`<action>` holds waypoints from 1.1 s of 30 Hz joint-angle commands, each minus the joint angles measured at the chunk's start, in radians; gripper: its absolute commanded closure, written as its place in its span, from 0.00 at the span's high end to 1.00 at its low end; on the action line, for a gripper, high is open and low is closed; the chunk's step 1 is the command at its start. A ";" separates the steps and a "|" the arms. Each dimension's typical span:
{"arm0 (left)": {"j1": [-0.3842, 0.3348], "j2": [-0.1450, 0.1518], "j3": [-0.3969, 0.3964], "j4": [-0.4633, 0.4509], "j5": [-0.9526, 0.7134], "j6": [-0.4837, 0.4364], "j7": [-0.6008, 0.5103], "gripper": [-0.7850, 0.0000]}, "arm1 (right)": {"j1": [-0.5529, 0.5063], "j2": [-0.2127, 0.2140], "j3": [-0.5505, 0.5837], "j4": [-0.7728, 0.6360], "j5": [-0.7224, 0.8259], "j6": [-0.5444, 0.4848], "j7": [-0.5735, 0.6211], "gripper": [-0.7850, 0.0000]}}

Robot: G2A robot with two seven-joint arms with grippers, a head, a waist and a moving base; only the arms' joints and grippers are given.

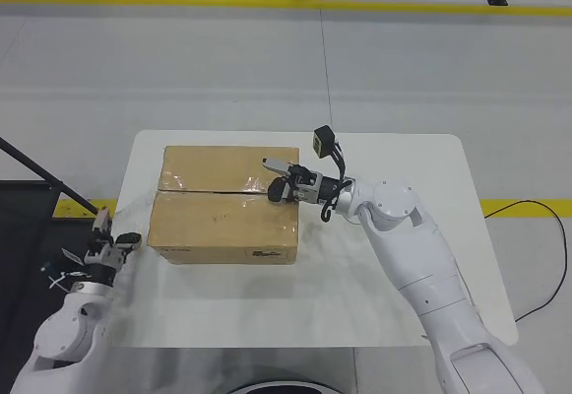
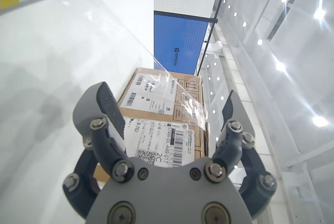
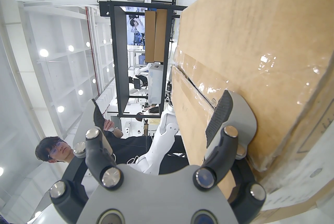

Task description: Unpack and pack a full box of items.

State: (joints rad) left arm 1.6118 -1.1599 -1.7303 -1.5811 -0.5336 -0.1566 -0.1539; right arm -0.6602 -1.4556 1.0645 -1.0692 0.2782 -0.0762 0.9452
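In the top view the cardboard box [image 1: 222, 212] is sitting closed on the left half of the white desk [image 1: 394, 295]. Its two top flaps are meeting along a seam [image 1: 212, 190] that is running the length of the box. The right gripper [image 1: 279, 179] is hovering over the right end of that seam. The left gripper [image 1: 108, 246] is sitting at the desk's left edge, near the box's left end and apart from it.

The right wrist view is adding what the overhead cannot. One of the fingers [image 3: 221, 115] is lying along the box [image 3: 248, 40] top just beside the seam [image 3: 193, 86], which is glinting under clear tape. The other is standing off in open air, so the right gripper [image 3: 159, 111] is spread wide and grasping nothing. Whether the near pad is actually pressing on the cardboard is hard to make out.

The left wrist view is showing the box's end face, which the overhead is foreshortening. White labels [image 2: 152, 97] are covering much of it, and a loose strip of clear tape [image 2: 193, 105] is curling away from the box. The left gripper [image 2: 167, 94] is released, its fingers [image 2: 109, 105] wide apart, with the box [image 2: 182, 79] framed between them and out of contact.

The closed flaps are hiding the contents. The left gripper's own body is cutting off the lower part of the end face.
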 commanded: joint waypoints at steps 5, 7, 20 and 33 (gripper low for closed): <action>-0.100 -0.004 0.036 0.097 0.015 0.027 -0.019 1.00 | 0.000 0.000 0.000 0.000 0.000 0.000 0.000 1.00; -0.132 -0.006 0.048 0.131 0.020 0.027 -0.019 1.00 | 0.000 0.000 0.000 0.000 0.000 0.000 0.000 1.00; -0.272 -0.015 0.060 0.292 0.007 -0.017 -0.009 1.00 | 0.000 0.000 0.000 0.000 0.000 0.000 0.000 1.00; -0.258 -0.014 -0.030 0.171 0.013 -0.159 0.031 1.00 | 0.000 0.000 0.000 0.000 0.000 0.000 0.000 1.00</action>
State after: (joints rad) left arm 1.3508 -1.1741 -1.7521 -1.3938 -0.5171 -0.3080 -0.1298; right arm -0.6602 -1.4556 1.0645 -1.0692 0.2782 -0.0762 0.9452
